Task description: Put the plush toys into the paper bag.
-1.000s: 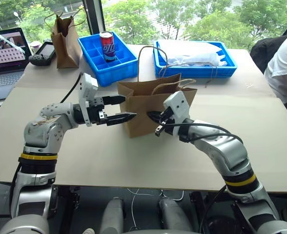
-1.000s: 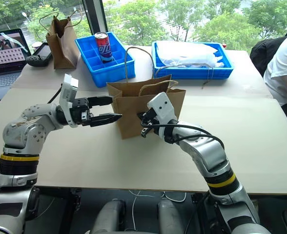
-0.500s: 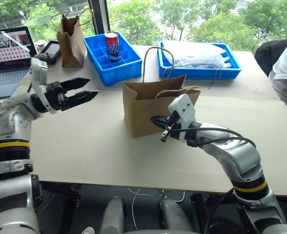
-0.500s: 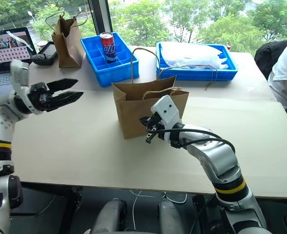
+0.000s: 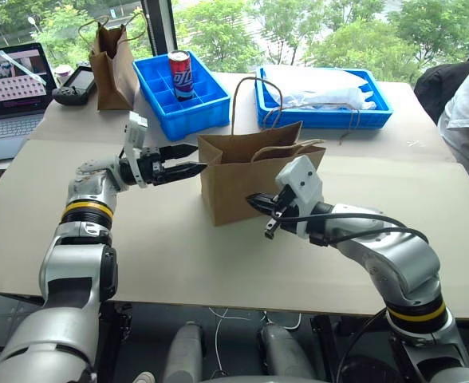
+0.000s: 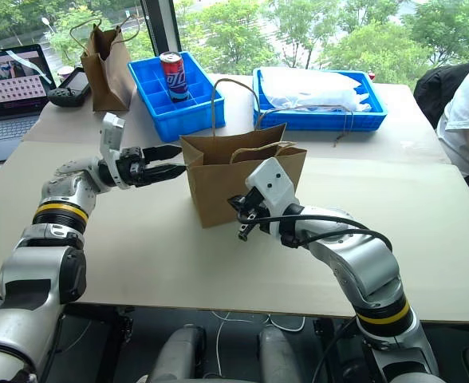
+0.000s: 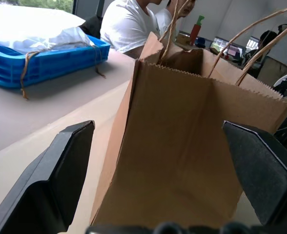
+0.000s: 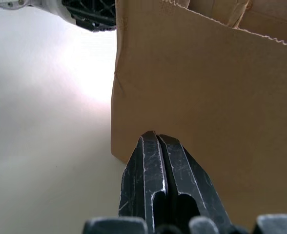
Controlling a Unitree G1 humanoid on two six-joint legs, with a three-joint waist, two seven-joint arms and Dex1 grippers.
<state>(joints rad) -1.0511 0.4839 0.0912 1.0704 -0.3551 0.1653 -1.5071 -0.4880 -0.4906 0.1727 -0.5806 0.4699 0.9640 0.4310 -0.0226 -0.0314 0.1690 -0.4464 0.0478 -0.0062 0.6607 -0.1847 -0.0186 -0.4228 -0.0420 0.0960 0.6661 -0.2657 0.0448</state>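
Tabletop: paper bag (image 5: 238, 179) btwn wide-open left hand (image 5: 188, 159) & pinched-closed, empty right hand (image 5: 258, 203)

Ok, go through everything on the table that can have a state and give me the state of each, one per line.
paper bag: upright, mouth open, one twine handle standing up
left gripper: open, beside the bag's side
right gripper: shut, empty, at the bag's front
narrow darker bag: upright, open
soda can: upright in the compartment tray
laptop: open, screen lit
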